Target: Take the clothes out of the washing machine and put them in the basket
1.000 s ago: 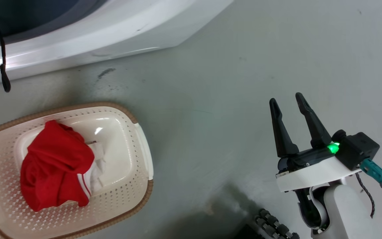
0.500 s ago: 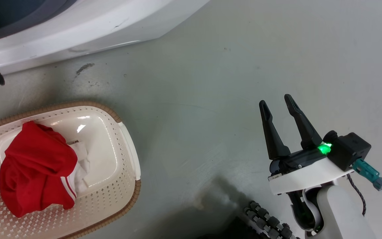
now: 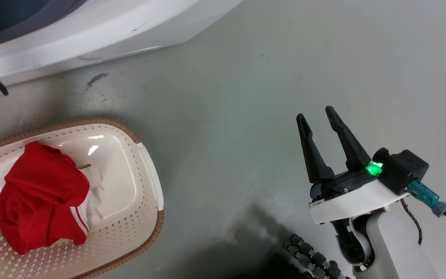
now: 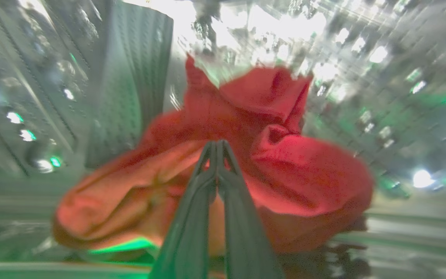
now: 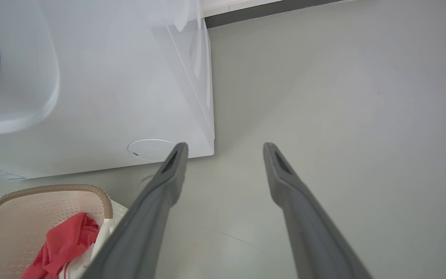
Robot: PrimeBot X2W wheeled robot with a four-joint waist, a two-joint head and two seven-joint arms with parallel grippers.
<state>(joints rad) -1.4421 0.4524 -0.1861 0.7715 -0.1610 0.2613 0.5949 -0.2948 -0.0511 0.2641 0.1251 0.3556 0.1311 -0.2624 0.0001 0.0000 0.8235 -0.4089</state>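
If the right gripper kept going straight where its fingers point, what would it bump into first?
Probably the bare floor, just beside the corner of the washing machine; depth is hard to judge.

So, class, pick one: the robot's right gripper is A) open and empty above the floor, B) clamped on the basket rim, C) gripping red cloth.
A: the right gripper has its fingers spread with nothing between them, over the grey floor, clear of the basket.
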